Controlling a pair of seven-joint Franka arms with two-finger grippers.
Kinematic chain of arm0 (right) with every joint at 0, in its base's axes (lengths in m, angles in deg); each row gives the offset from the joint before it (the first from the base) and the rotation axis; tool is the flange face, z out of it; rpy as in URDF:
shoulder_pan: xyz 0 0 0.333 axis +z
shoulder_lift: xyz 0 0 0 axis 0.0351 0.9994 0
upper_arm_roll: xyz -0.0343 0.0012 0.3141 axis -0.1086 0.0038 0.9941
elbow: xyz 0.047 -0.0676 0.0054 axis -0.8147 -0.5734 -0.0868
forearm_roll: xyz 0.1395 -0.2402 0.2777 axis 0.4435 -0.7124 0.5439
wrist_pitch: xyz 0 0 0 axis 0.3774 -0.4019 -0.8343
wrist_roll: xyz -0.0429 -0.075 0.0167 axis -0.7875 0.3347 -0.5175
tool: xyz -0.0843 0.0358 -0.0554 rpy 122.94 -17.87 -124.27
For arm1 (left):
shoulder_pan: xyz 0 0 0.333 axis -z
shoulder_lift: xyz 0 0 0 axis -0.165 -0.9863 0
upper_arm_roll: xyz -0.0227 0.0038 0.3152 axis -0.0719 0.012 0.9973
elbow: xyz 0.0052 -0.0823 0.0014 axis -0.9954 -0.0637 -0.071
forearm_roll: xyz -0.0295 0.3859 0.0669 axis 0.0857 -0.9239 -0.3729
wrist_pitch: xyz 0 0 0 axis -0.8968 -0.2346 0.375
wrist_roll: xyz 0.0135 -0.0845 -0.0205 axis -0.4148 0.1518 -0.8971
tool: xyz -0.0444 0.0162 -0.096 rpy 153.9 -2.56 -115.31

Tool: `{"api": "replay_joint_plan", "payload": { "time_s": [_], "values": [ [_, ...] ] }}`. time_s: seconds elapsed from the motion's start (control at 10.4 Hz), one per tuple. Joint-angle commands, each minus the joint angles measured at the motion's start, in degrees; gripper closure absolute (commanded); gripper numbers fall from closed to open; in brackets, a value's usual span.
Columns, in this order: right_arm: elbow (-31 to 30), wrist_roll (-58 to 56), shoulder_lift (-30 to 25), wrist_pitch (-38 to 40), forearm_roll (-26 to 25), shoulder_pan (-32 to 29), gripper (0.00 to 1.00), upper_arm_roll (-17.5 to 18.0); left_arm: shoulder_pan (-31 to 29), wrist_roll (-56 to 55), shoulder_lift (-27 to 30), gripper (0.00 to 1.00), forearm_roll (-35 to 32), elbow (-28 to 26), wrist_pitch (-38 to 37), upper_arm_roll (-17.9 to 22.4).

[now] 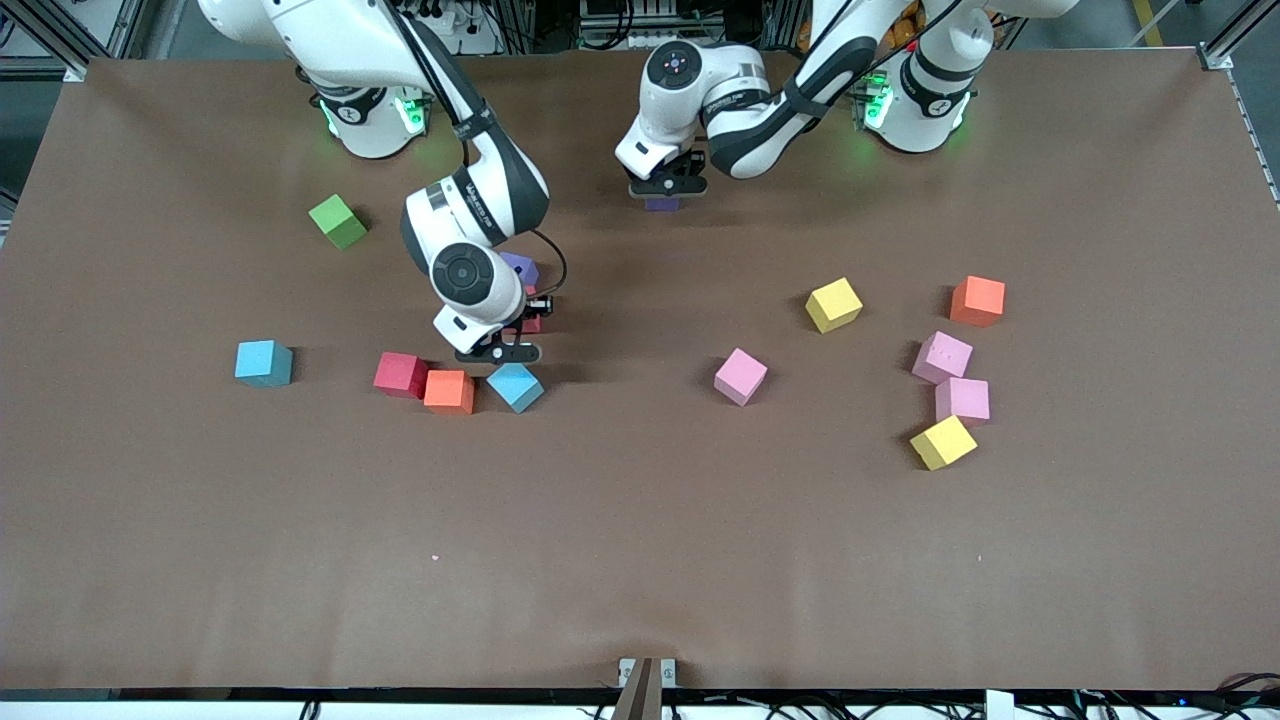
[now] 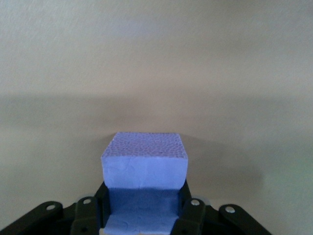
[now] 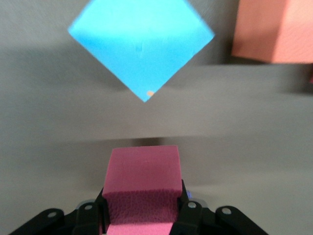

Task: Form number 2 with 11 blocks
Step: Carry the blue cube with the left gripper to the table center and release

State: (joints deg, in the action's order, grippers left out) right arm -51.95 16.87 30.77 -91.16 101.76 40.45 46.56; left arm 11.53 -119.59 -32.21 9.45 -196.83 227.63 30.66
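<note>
My right gripper (image 1: 522, 326) (image 3: 141, 201) is shut on a red block (image 1: 531, 323) (image 3: 142, 171), low over the table beside a light blue block (image 1: 516, 387) (image 3: 141, 44) and an orange block (image 1: 449, 391) (image 3: 274, 29). A purple block (image 1: 520, 268) lies close by, partly hidden by that arm. Near the robots' bases, my left gripper (image 1: 665, 193) (image 2: 145, 198) is shut on another purple block (image 1: 662, 203) (image 2: 145, 159). Loose on the table are a red block (image 1: 401, 375), a second light blue block (image 1: 264, 363), and pink blocks (image 1: 740, 376) (image 1: 941, 357) (image 1: 962, 400).
Toward the left arm's end lie two yellow blocks (image 1: 833, 305) (image 1: 942, 442) and an orange block (image 1: 977, 301). A lime-green cube (image 1: 338, 221) sits near the right arm's base. The brown table (image 1: 640, 560) stretches toward the front camera.
</note>
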Motion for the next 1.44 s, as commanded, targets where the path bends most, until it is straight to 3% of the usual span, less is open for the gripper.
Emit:
{"api": "replay_joint_plan", "payload": {
  "time_s": [0.0,0.58,0.67,0.77,1.06,1.35],
  "values": [
    [3.89,-0.25,-0.01,4.77,0.72,-1.7,1.0,0.3,5.76,-0.04,-3.34,1.0,-1.62,2.91,0.45,5.42],
    [8.2,2.3,-0.01,9.96,0.81,-2.75,1.0,0.3,7.71,-0.48,-2.73,1.0,-2.14,2.91,-1.48,5.25],
    [8.3,2.21,-0.01,10.06,0.9,-3.19,1.0,0.3,7.71,-0.39,-2.73,0.95,-2.14,2.91,-1.48,5.25],
    [8.39,2.39,-0.01,10.15,0.81,-3.2,1.0,0.3,7.54,-0.48,-2.82,0.01,-2.14,2.91,-1.48,5.25],
    [8.47,2.92,-0.18,11.29,0.81,-3.02,1.0,0.3,6.92,-2.59,-0.37,0.0,-1.53,4.48,-5.59,4.99],
    [11.45,2.83,-0.18,15.23,0.55,-3.37,1.0,0.12,6.39,-2.41,0.87,0.0,1.88,13.42,-18.14,4.2]
  ]
}}
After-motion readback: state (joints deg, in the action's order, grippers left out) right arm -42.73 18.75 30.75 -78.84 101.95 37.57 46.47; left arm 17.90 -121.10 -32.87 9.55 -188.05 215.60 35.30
